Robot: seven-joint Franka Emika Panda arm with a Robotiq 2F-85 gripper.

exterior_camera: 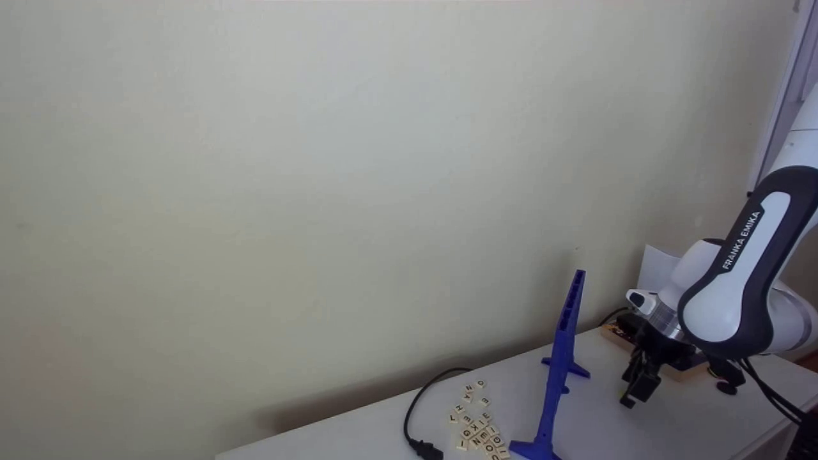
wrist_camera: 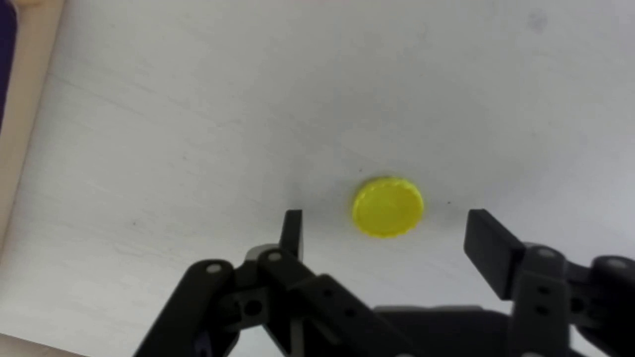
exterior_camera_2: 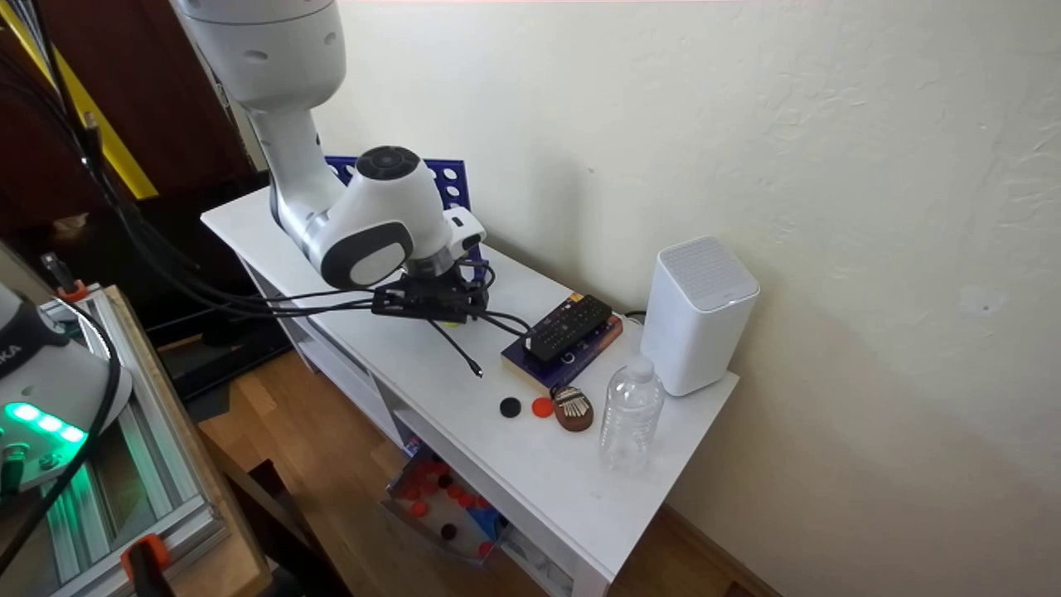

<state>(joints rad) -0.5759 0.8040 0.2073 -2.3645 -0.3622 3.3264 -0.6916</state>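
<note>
A round yellow cap with a ridged rim (wrist_camera: 388, 207) lies flat on the white tabletop (wrist_camera: 198, 124), seen in the wrist view between the two black fingers. My gripper (wrist_camera: 386, 214) is open, its fingers standing apart on either side of the cap with a gap to each. Nothing is held. In an exterior view the gripper (exterior_camera: 629, 390) points down close to the table, and only a sliver of yellow shows beside it. From the opposite side the wrist and cables cover most of the cap, leaving a small yellow patch (exterior_camera_2: 452, 323) under the gripper body.
A blue upright frame (exterior_camera: 555, 383) stands near several letter tiles (exterior_camera: 480, 428) and a black cable plug (exterior_camera: 427, 450). A book (exterior_camera_2: 530, 365) carries a black remote (exterior_camera_2: 572, 327). Nearby are a black disc (exterior_camera_2: 511, 407), red disc (exterior_camera_2: 542, 407), small thumb piano (exterior_camera_2: 574, 410), clear bottle (exterior_camera_2: 632, 414) and white box (exterior_camera_2: 700, 323).
</note>
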